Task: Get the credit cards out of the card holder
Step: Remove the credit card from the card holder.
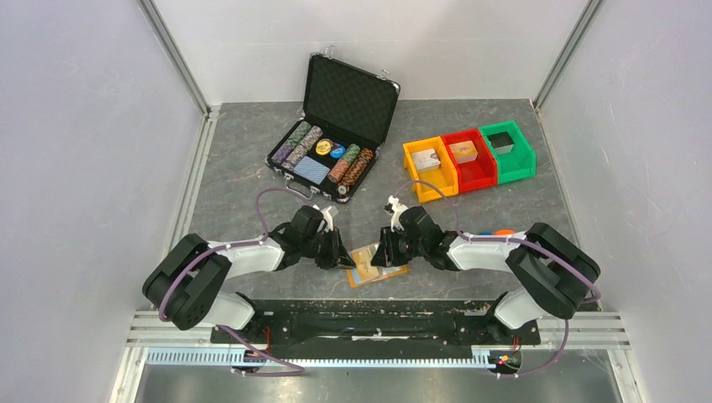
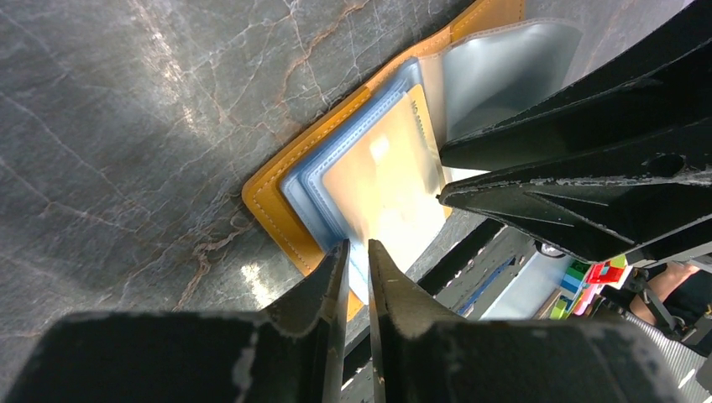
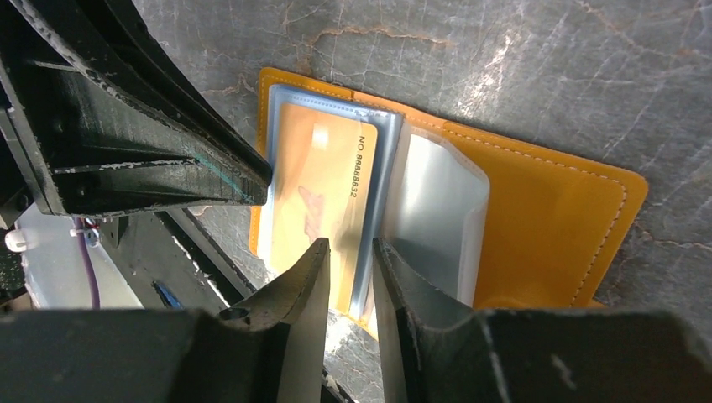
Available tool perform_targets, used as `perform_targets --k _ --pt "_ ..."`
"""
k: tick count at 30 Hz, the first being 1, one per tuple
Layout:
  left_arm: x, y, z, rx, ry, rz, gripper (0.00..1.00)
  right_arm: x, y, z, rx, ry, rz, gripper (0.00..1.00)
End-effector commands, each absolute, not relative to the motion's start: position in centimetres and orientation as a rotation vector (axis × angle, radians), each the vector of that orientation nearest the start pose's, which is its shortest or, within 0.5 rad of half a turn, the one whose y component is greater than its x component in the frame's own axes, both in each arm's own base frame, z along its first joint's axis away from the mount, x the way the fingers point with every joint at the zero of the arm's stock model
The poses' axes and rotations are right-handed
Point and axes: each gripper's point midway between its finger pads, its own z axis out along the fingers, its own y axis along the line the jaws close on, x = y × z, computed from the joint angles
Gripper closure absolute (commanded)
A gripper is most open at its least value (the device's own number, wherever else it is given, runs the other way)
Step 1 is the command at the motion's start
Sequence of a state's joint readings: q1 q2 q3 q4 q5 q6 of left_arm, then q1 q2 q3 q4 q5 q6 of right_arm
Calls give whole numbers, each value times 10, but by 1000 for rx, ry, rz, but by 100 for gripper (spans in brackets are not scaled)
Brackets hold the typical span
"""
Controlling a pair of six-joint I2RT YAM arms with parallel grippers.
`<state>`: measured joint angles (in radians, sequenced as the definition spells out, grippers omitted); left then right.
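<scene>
2 grippers (left gripper [image 2: 358,245], right gripper [image 3: 351,243]) straddle sleeves of open card holder [image 3: 546,210].

Orange card holder [image 3: 546,210] with pale stitching along the rim. Translucent blue-grey plastic sleeves [image 3: 437,210]. Beige-yellow credit card [image 3: 319,193] under a sleeve, with dark printed digits and a faint tan motif. Dark grey table [image 2: 126,126], marbled with white and rust veins. Black left gripper [image 2: 358,252] and right gripper [image 3: 351,248], edges scuffed pale. Black chip case [image 1: 353,96]; striped multicoloured poker chips [image 1: 304,144]; blue patterned deck [image 1: 311,170]. Orange bin [image 1: 437,191], red bin [image 1: 474,180], green bin [image 1: 514,172].
</scene>
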<state>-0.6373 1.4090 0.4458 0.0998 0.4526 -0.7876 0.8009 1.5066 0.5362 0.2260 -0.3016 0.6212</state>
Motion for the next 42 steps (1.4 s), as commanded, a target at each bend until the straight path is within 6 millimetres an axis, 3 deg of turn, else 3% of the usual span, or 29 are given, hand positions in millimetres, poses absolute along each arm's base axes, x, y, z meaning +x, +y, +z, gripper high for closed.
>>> perform_targets --k 1,8,13,17,37,42 --pt "161 -246 14 7 2714 -1074 78 177 301 24 -388 2501 1076 73" --pt "159 -246 9 4 2727 -1078 79 168 307 24 -341 2470 1228 80" --pt "157 -244 7 -3 2730 -1074 79 167 307 33 -312 2395 1347 100" --pt "157 -244 7 -8 2732 -1070 79 165 305 42 -270 2351 1444 100" --pt "153 -239 4 -31 2759 -1044 79 173 289 40 -258 2366 1366 100" --pt "153 -240 8 -26 2746 -1060 78 171 290 38 -241 2377 1361 87"
